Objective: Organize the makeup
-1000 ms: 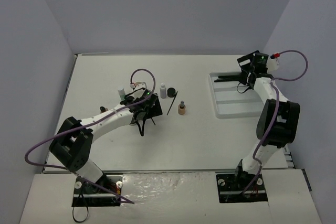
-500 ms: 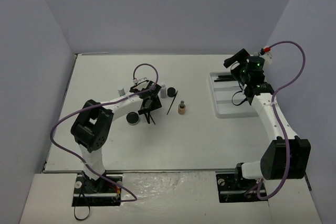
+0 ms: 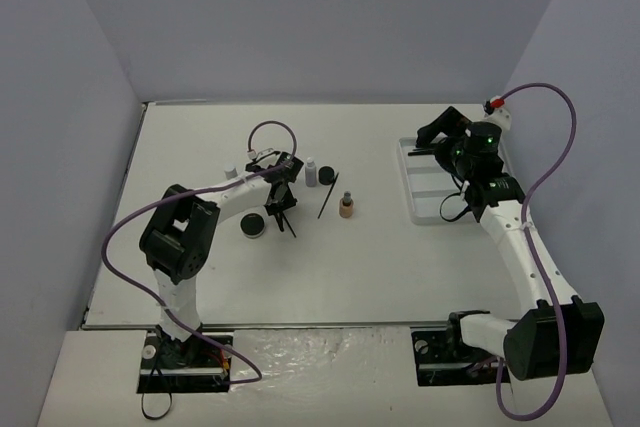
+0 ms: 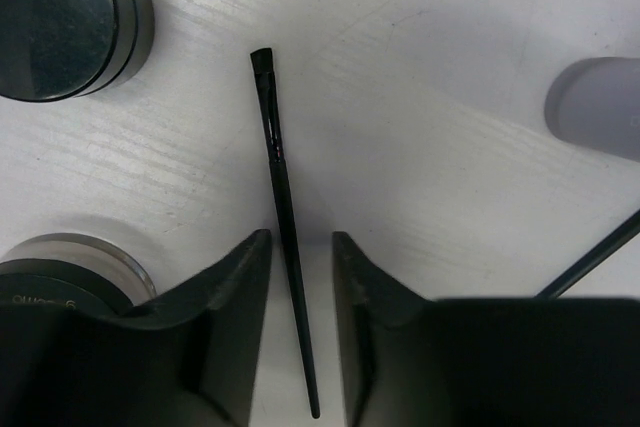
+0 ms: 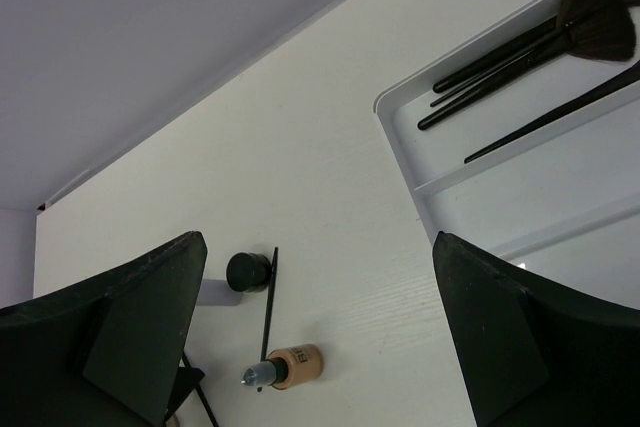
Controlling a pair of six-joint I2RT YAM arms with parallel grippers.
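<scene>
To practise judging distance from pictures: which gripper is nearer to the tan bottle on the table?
Left. The left gripper straddles a thin black brush a short way left of the tan bottle; the right gripper hovers over the white tray's far end, clearly farther off.

A white desk [image 3: 400, 267] with faint wood grain fills the middle; plain pale lavender-grey walls close it in on three sides: a back wall [image 3: 320, 27], a left wall [image 3: 60, 147] and a right wall [image 3: 600, 77]; a thin dark seam [image 3: 300, 102] runs where desk meets back wall; a glossy, wrinkled white strip [image 3: 330, 357] lies along the near edge; the light is soft and even, shadows faint.
</scene>
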